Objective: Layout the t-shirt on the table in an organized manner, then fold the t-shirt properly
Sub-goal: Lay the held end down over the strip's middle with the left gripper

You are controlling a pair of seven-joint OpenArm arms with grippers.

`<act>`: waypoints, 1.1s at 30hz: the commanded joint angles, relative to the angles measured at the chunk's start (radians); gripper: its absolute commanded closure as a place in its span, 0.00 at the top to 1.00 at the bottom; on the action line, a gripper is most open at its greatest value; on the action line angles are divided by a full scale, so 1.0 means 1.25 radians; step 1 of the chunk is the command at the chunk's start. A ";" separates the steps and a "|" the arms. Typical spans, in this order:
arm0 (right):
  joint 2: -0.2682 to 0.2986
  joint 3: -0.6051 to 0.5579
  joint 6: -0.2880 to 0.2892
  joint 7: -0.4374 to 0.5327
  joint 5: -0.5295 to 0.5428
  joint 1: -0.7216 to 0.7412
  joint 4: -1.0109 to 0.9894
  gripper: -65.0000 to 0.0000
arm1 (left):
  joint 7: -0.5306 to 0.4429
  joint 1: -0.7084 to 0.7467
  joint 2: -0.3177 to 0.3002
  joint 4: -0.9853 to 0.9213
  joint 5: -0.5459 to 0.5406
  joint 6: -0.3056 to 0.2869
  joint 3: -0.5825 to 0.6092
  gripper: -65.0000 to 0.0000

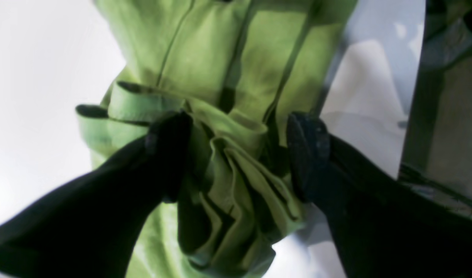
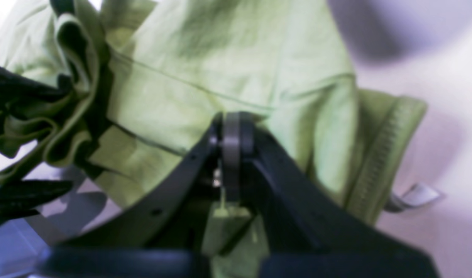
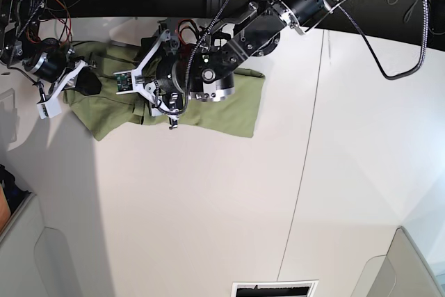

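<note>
The olive-green t-shirt point(image 3: 236, 113) lies rumpled at the back left of the white table point(image 3: 208, 206). In the left wrist view my left gripper point(image 1: 239, 154) stands open, its black fingers point(image 1: 170, 154) on either side of a bunched fold of the t-shirt point(image 1: 236, 69). My right gripper point(image 2: 232, 131) is shut on the t-shirt point(image 2: 220, 58), and a sliver of green cloth shows between its fingers below the pads. A small white tag point(image 2: 413, 195) sticks out by the ribbed collar. In the base view the right gripper point(image 3: 83, 83) sits at the shirt's left edge.
A thin dark seam point(image 3: 306, 158) runs across the tabletop. The left arm's bulky body point(image 3: 208, 67) hangs over the middle of the shirt. Grey bins stand at the front left point(image 3: 21, 227) and front right point(image 3: 417, 269). Cables hang along the dark back edge.
</note>
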 commanded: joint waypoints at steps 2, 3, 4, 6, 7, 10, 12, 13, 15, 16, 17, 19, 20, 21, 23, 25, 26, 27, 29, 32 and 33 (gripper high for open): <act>0.011 0.003 0.000 -0.008 -0.006 0.006 0.007 0.00 | -0.014 -0.014 0.008 0.019 -0.007 0.022 0.009 0.65; 0.011 0.003 0.000 -0.008 -0.006 0.006 0.007 0.00 | -0.016 -0.014 0.008 0.024 -0.009 0.037 0.011 0.65; 0.011 0.003 0.000 -0.008 -0.006 0.006 0.007 0.00 | -0.022 -0.014 0.008 0.032 -0.009 0.049 0.011 0.65; 0.011 0.003 0.000 -0.008 -0.006 0.006 0.007 0.00 | -0.032 -0.014 0.008 0.052 -0.014 0.073 0.009 0.65; 0.011 0.003 0.000 -0.008 -0.006 0.006 0.007 0.00 | -0.036 -0.014 0.007 0.064 -0.014 0.084 0.008 0.65; 0.011 0.003 0.000 -0.008 -0.006 0.006 0.007 0.00 | -0.041 -0.013 0.007 0.118 -0.052 0.095 -0.018 0.65; 0.011 0.003 0.000 -0.008 -0.006 0.006 0.007 0.00 | -0.045 -0.013 0.008 0.136 -0.130 0.081 -0.042 0.65; 0.011 0.003 0.000 -0.009 -0.006 0.006 0.007 0.00 | -0.044 -0.013 0.008 0.137 -0.164 0.060 -0.054 0.65; 0.011 0.003 0.000 -0.009 -0.012 0.005 0.007 0.00 | -0.044 -0.013 0.007 0.136 -0.192 0.035 -0.078 0.65; 0.011 0.003 0.000 -0.009 -0.017 0.006 0.007 0.00 | -0.043 -0.013 0.007 0.136 -0.191 0.035 -0.094 0.64; 0.011 0.003 0.000 -0.009 -0.019 0.005 0.007 0.00 | -0.043 -0.013 0.006 0.136 -0.190 0.035 -0.116 0.64; 0.011 0.003 0.000 -0.009 -0.018 0.006 0.007 0.00 | -0.044 -0.013 0.000 0.136 -0.193 0.036 -0.173 0.63; 0.011 0.003 0.000 -0.009 -0.014 0.006 0.007 0.00 | -0.044 -0.011 -0.006 0.136 -0.195 0.036 -0.205 0.58; 0.011 0.003 0.000 -0.008 -0.011 0.006 0.007 0.00 | -0.044 -0.008 -0.013 0.134 -0.202 0.035 -0.236 0.49; 0.011 0.003 0.000 -0.008 -0.009 0.006 0.007 0.00 | -0.044 0.008 -0.029 0.132 -0.214 0.035 -0.294 0.22; 0.011 0.003 0.000 -0.007 -0.009 0.006 0.007 0.00 | -0.045 0.031 -0.045 0.132 -0.222 0.007 -0.334 0.12; 0.011 0.003 0.000 -0.005 -0.009 0.006 0.007 0.00 | -0.046 0.045 -0.051 0.132 -0.228 -0.016 -0.348 0.11; 0.011 0.003 0.000 -0.005 -0.009 0.006 0.007 0.00 | -0.047 0.061 -0.057 0.132 -0.228 -0.030 -0.359 0.11; 0.011 0.003 0.000 -0.005 -0.009 0.006 0.007 0.00 | -0.049 0.096 -0.064 0.128 -0.227 -0.047 -0.370 0.11; 0.012 0.003 0.000 -0.005 -0.017 0.006 0.007 0.00 | -0.051 0.140 -0.064 0.117 -0.198 -0.049 -0.378 0.11; 0.012 0.003 0.000 -0.005 -0.018 0.006 0.007 0.00 | -0.058 0.152 -0.064 0.111 -0.180 -0.049 -0.383 0.11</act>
